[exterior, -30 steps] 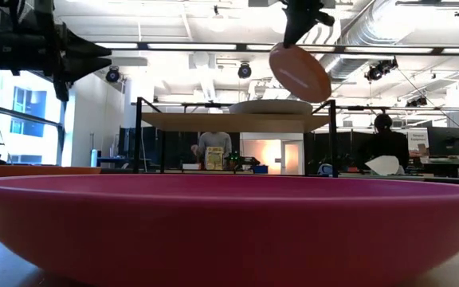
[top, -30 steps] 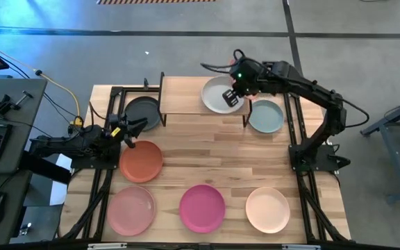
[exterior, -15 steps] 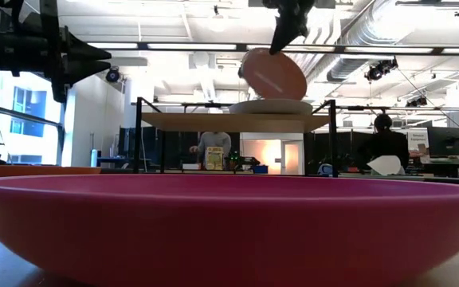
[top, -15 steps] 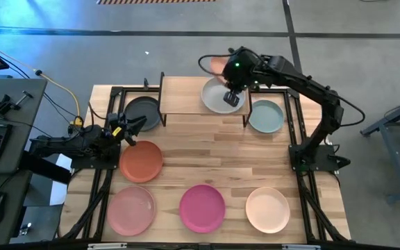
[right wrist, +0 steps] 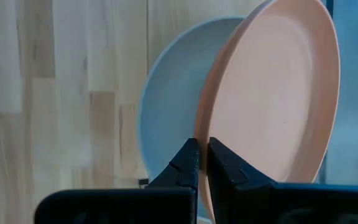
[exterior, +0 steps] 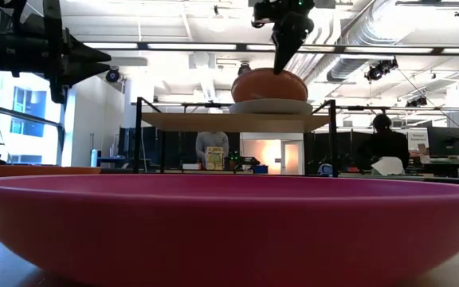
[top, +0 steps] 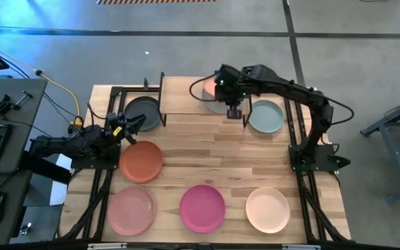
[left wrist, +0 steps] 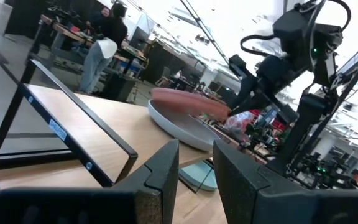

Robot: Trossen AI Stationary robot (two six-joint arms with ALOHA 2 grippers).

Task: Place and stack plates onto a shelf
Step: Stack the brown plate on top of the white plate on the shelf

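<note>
Right gripper pinches tan plate by rim, tilted over grey-green plate on shelf. Risk: released off-centre, it slides off far edge. Left gripper waits near dark plate, fingers apart.

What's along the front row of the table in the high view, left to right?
Pink plate → magenta plate → cream plate.
</note>
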